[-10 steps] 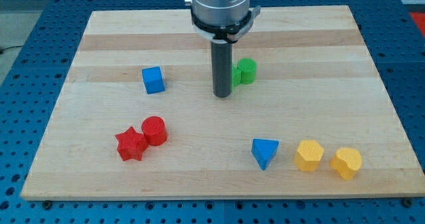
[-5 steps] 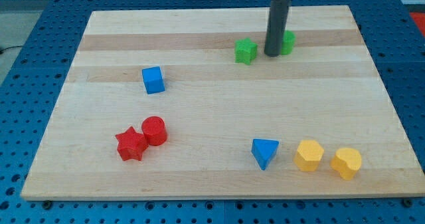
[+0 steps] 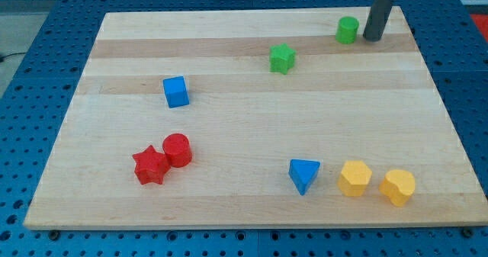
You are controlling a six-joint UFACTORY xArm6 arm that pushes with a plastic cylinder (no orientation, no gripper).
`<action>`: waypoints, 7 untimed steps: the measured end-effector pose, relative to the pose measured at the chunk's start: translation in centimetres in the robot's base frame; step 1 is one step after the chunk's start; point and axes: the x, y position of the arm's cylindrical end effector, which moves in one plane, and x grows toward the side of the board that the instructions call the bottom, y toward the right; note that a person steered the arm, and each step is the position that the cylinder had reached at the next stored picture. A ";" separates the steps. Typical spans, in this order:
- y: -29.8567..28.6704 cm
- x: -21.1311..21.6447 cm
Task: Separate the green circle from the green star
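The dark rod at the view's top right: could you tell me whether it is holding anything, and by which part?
Nothing is held; the rod cannot grip. My tip stands just right of the green circle block, apart from it.

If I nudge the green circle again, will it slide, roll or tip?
Green circle stands on its flat end, squat, so it probably slides rather than tips. Its round side may slip off my tip, just to its right in the view.

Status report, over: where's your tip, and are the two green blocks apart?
My tip near the view's top right, just right of the green circle, not touching. Green star sits apart, down-left. Nothing between them.
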 end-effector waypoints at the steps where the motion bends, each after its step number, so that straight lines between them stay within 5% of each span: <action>1: -0.2 0.7; 4: -6.9 2.7; 6: -4.3 0.0; 7: -5.9 6.5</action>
